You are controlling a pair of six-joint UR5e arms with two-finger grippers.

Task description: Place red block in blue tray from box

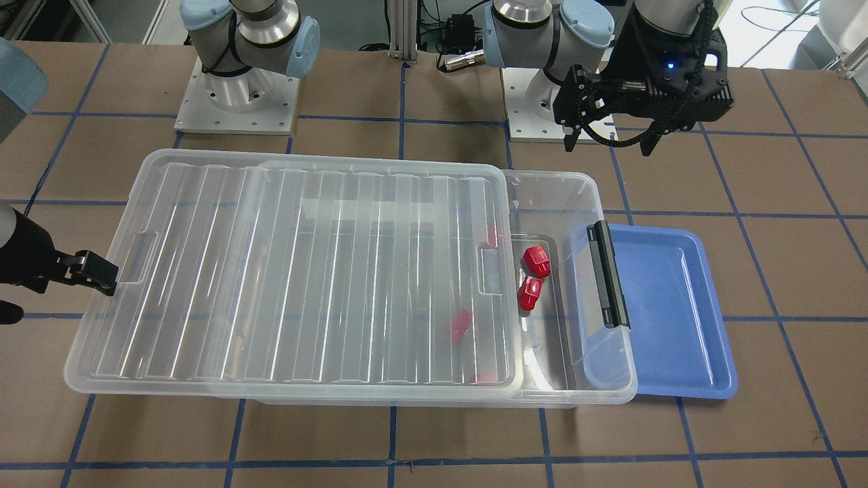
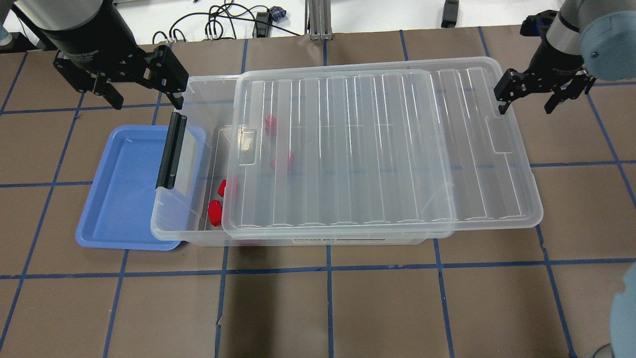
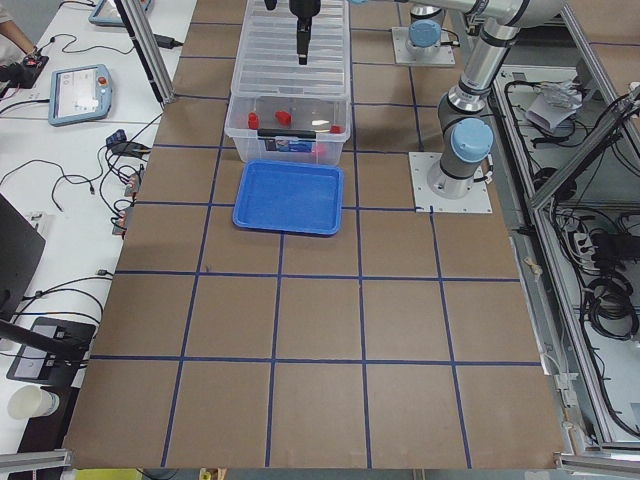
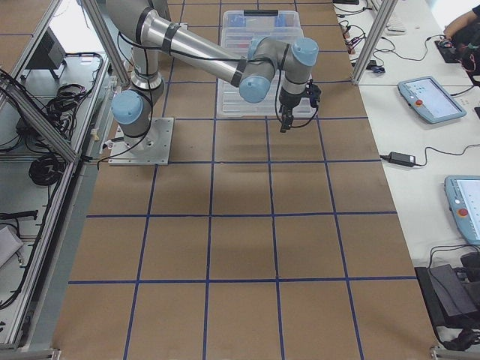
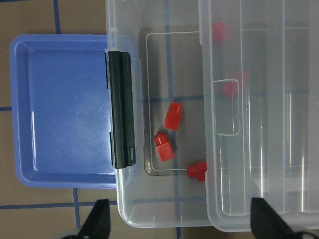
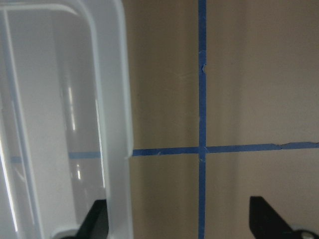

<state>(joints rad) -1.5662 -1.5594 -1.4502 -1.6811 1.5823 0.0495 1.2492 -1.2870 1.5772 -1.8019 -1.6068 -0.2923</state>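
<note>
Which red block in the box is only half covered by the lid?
The red block straddling the lid's edge, close to the box's long wall. Two others lie fully uncovered and two lie fully beneath the lid.

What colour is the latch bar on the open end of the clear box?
Black. The latch bar shows clearest in the left wrist view.

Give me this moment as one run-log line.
lid: partway off box | red blocks: in box | tray: empty | left end effector: open, above box | right end effector: open, beside lid
</note>
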